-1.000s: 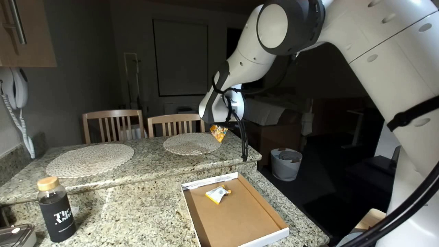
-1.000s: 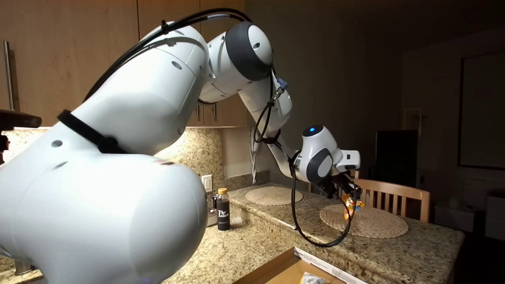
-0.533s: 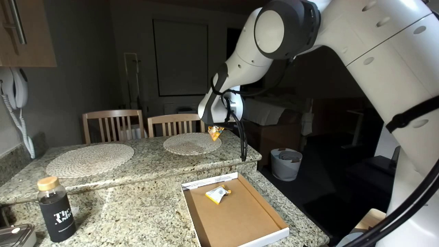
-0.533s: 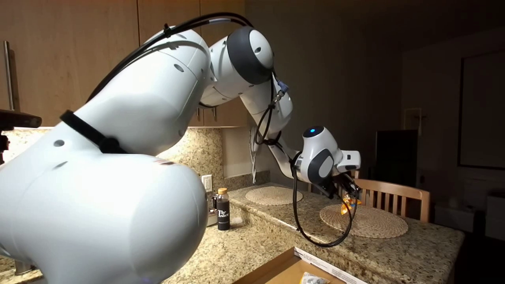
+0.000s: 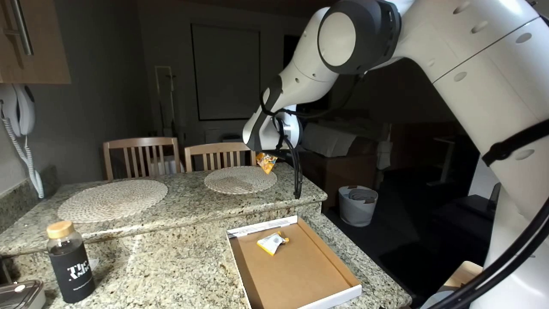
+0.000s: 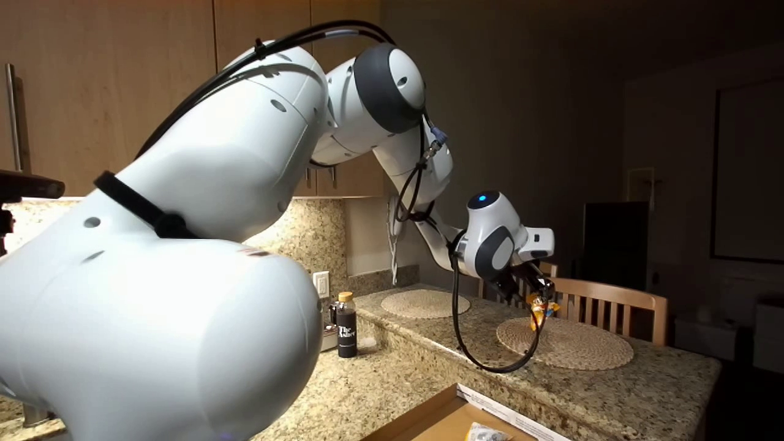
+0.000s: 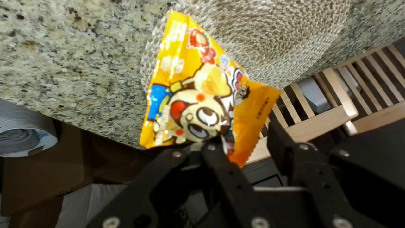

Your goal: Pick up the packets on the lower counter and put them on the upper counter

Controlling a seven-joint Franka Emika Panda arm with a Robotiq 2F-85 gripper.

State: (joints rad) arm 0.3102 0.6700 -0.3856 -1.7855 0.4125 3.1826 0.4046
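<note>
One packet (image 5: 266, 162) hangs mid-frame in an exterior view; another packet (image 5: 272, 243) lies lower centre in the tray (image 5: 300, 274). The end effector (image 6: 540, 293) pinches the hanging one above the upper worktop (image 5: 188, 193); best ease it down to contact before release.

Cabs (image 6: 116, 92), granite ctr (image 5: 180, 266) & chairs (image 5: 141, 142) show home kitch.

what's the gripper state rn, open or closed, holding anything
Gripper: partly open around a yellow-orange packet, holding it at the fingertips.
</note>
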